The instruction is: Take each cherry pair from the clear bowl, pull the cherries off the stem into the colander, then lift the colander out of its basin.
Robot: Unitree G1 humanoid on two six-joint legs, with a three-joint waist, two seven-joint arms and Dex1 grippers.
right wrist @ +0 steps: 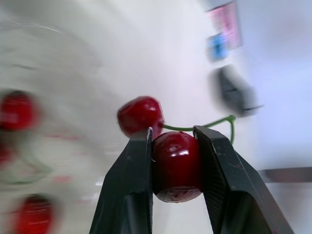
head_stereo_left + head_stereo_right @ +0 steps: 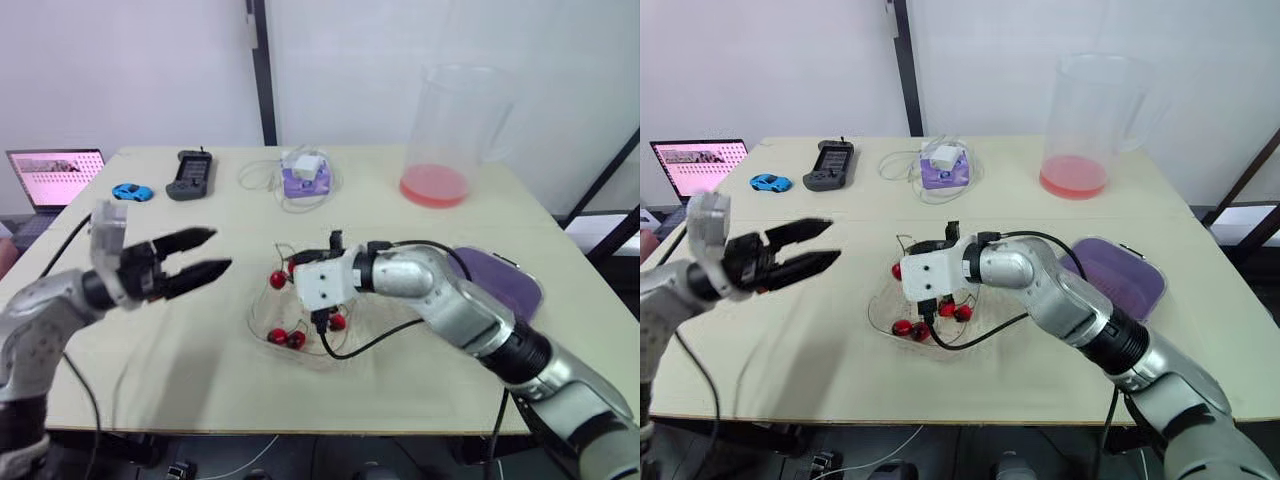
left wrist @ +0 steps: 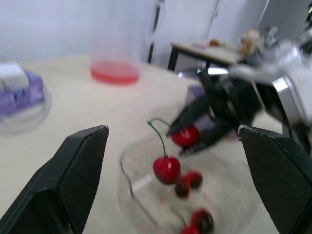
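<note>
**Over the clear bowl, one cherry pinched, its twin hanging free**

Above the clear bowl (image 2: 258,325), the right gripper (image 1: 174,134) is clamped on one cherry (image 1: 178,165) of a pair. Both black fingers press its sides. The second cherry (image 1: 140,114) hangs just beside the fingertips, joined by the green stem (image 1: 214,124) that arches out past them. Gripping the fruit rather than the stem leaves the stem and the twin exposed, which I judge is the point: the other arm gets something to pull against.

The left gripper (image 2: 220,250) is in motion left of the bowl with its fingers spread and holding nothing. It is aimed toward the held pair but well apart from it.

More cherries (image 2: 287,338) lie in the bowl, so this pair is not the last. The purple colander (image 2: 1125,272) sits in its basin on the robot's right, beyond the right forearm. The pair will probably stay above the bowl while the left gripper takes hold of the twin.
</note>
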